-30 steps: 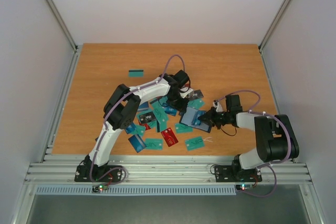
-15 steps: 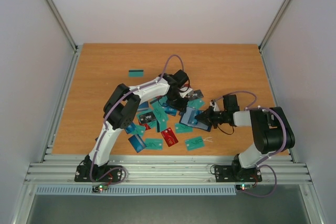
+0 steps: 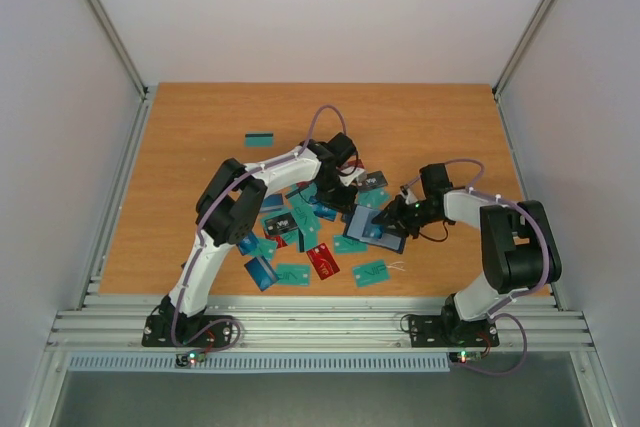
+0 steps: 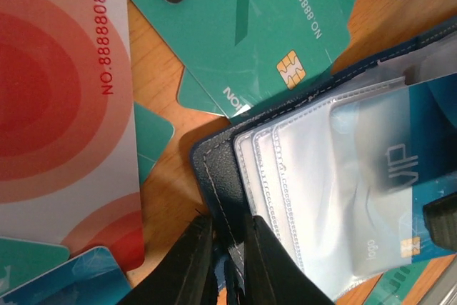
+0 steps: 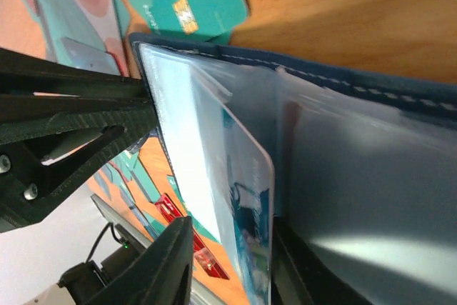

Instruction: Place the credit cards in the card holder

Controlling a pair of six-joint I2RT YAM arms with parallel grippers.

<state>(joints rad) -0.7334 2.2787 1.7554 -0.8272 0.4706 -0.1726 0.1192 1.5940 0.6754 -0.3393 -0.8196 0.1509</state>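
Note:
The navy card holder (image 3: 368, 226) lies open in the middle of the table, with its clear sleeves (image 4: 314, 176) showing. My left gripper (image 4: 230, 232) is shut on the edge of its navy cover (image 4: 214, 176); in the top view it (image 3: 346, 203) is at the holder's far-left side. A blue card (image 5: 253, 198) stands partly inside a sleeve and also shows in the left wrist view (image 4: 407, 169). My right gripper (image 5: 232, 226) straddles that card with its jaws apart. The card rests against one finger (image 5: 285, 269). In the top view this gripper (image 3: 393, 218) is at the holder's right side.
Several loose teal, blue and red cards (image 3: 295, 237) lie left of and in front of the holder. Among them are a red card (image 3: 322, 262) and a teal card (image 3: 370, 272). One teal card (image 3: 260, 139) lies alone at the far left. A red-and-white card (image 4: 57, 105) lies beside the holder.
My right gripper has moved left and a little farther onto the holder, and its forearm has swung away from me. The left arm has hardly moved.

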